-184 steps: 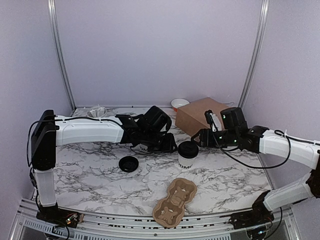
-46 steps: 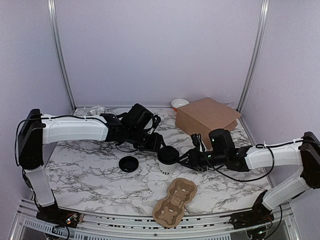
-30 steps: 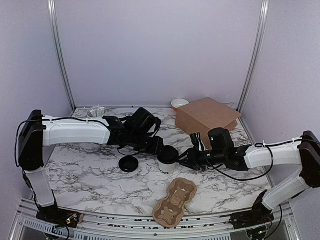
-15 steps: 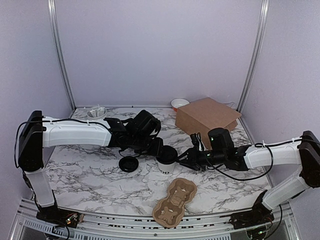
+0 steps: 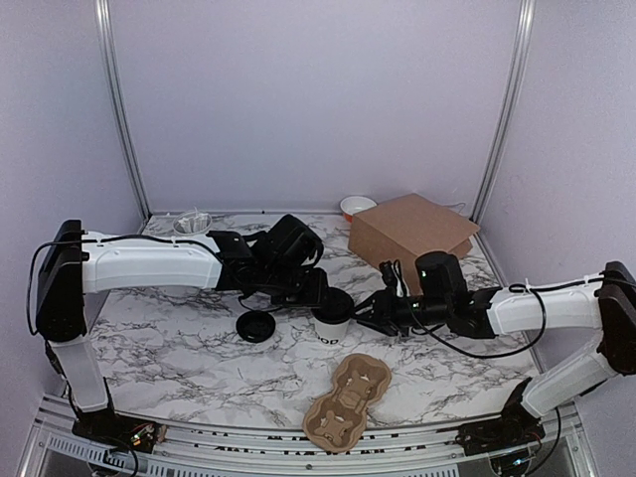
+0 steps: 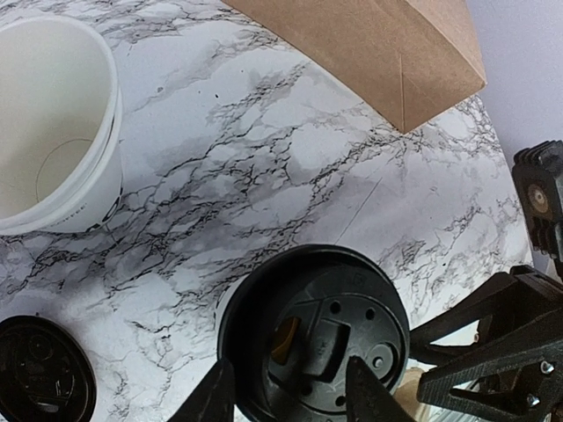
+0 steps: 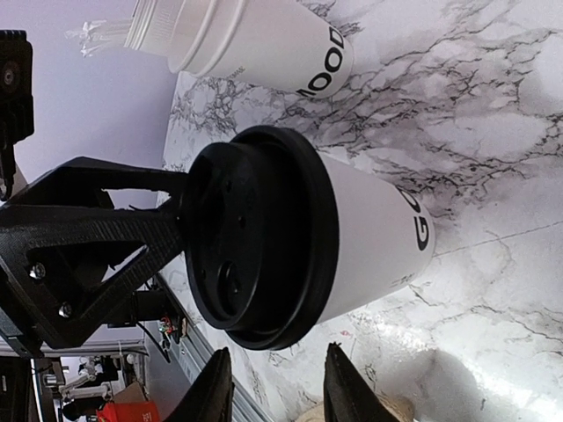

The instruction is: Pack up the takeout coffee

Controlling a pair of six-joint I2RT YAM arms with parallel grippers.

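Right claw [image 5: 361,316] apart, beside cup [image 5: 332,331], carried to centre of surface [image 5: 169,350]; left claw [image 6: 290,400] arrived, apart, over lid [image 6: 321,330]. Lid-pressing likely.

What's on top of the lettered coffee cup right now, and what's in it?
A black lid caps the coffee cup, with the left gripper directly above, jaws down at the lid. The lid hides the cup's contents.

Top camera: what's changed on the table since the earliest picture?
The takeout coffee moved left and toward the near edge, and the right end effector moved along beside it. The left end effector, little moved, now sits over its lid. The loose black lid, pulp carrier and brown box stayed put.
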